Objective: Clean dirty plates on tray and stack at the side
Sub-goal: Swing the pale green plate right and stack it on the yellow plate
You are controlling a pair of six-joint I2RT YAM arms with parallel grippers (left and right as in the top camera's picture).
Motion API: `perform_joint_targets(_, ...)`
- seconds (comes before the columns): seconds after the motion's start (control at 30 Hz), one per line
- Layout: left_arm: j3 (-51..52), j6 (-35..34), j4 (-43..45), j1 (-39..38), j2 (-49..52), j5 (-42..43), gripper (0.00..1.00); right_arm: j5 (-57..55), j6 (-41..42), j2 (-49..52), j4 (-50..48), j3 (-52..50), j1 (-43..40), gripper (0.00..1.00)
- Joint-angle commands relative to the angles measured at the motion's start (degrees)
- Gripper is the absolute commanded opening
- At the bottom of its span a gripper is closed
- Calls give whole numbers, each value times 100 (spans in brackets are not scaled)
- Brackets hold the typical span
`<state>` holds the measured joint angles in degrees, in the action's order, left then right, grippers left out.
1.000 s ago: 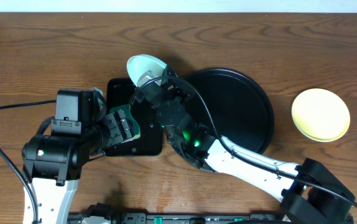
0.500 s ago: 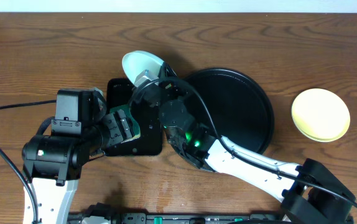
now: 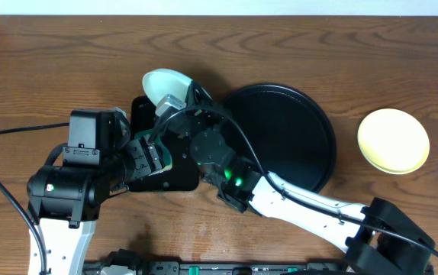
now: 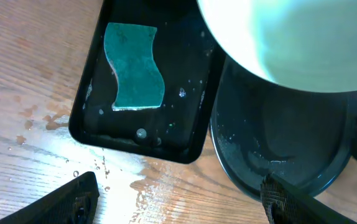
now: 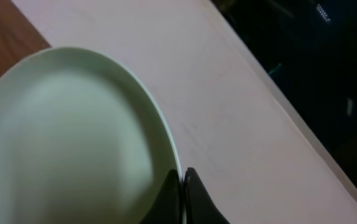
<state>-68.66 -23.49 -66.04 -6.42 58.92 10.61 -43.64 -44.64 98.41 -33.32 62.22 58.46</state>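
Left hand: your left hand (image 4: 178, 202) hangs over the counter (image 3: 51, 69), fingers wide apart, holding nothing.
Rectangular tray: the rectangular tray (image 4: 82, 124) carries a green sponge (image 4: 135, 73).
Mint plate: the mint plate (image 3: 162, 82) is tilted above that tray's far edge, with your right hand (image 5: 182, 186) clamped on its rim.
Round tray: the round tray (image 3: 295, 137) sits just right of it.
Yellow plate: the yellow plate (image 3: 393, 140) rests on the counter, apart from the round tray.

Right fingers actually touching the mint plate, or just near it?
Touching. The right wrist view shows both fingers shut on the pale mint plate, with its rim pinched between them.
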Motion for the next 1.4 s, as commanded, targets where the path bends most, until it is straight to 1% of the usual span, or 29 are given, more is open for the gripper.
perform_joint_targets(0.0, -142, 76, -17, 31, -9, 33, 84, -352, 107, -103, 68, 79, 79, 1)
perform_joint_targets(0.03, -142, 76, -17, 31, -9, 33, 84, -557, 463, -103, 72, 79, 72, 1)
perform_joint_targets(0.1, -142, 76, -17, 28, -9, 33, 84, -960, 1504, -103, 337, 79, 42, 1)
perform_joint_targets(0.13, -142, 76, -17, 31, -9, 33, 84, -997, 2031, -103, 693, 79, 15, 1)
perform_joint_targets(0.23, -142, 76, -17, 31, -9, 33, 84, -975, 3226, -103, 1541, 79, -28, 1)
perform_joint_targets(0.27, -142, 76, -17, 31, -9, 33, 84, -807, 3829, -125, 2065, 79, -81, 1)
perform_joint_targets(0.3, -142, 76, -17, 31, -9, 33, 84, -651, 4107, -142, 2306, 79, -122, 1)
perform_joint_targets(0.37, -142, 76, -17, 28, -9, 33, 84, -48, 4697, -262, 2754, 79, -249, 1)
perform_joint_targets(0.43, -142, 76, -17, 31, -9, 33, 84, 813, 5342, -514, 3158, 79, -466, 1)
perform_joint_targets(0.53, -142, 76, -17, 31, -9, 33, 84, 2387, 6166, -1027, 3676, 79, -997, 1)
perform_joint_targets(0.63, -142, 76, -17, 31, -9, 33, 84, 3554, 6743, -1486, 4229, 79, -1709, 1)
perform_joint_targets(0.7, -142, 76, -17, 28, -9, 33, 84, 4054, 6955, -1755, 4690, 79, -2310, 1)
perform_joint_targets(0.77, -142, 76, -15, 31, -9, 33, 84, 4481, 7062, -2022, 5342, 79, -3101, 1)
perform_joint_targets(0.8, -142, 76, -17, 31, -9, 33, 84, 4562, 7082, -2081, 5552, 79, -3346, 1)
perform_joint_targets(0.9, -142, 76, -17, 31, -9, 33, 84, 4780, 7082, -2236, 6384, 79, -4478, 1)
perform_joint_targets(1.03, -142, 76, -17, 31, -9, 33, 84, 4863, 7077, -2173, 7191, 74, -5932, 1)
perform_joint_targets(1.17, -142, 76, -17, 28, -9, 33, 84, 4881, 7077, -1910, 7582, 68, -7213, 1)
perform_joint_targets(1.27, -142, 76, -15, 31, -9, 33, 84, 4833, 7077, -1641, 7558, 68, -7945, 1)
perform_joint_targets(1.37, -142, 76, -15, 31, -9, 33, 84, 4815, 7079, -1316, 7582, 68, -8494, 1)
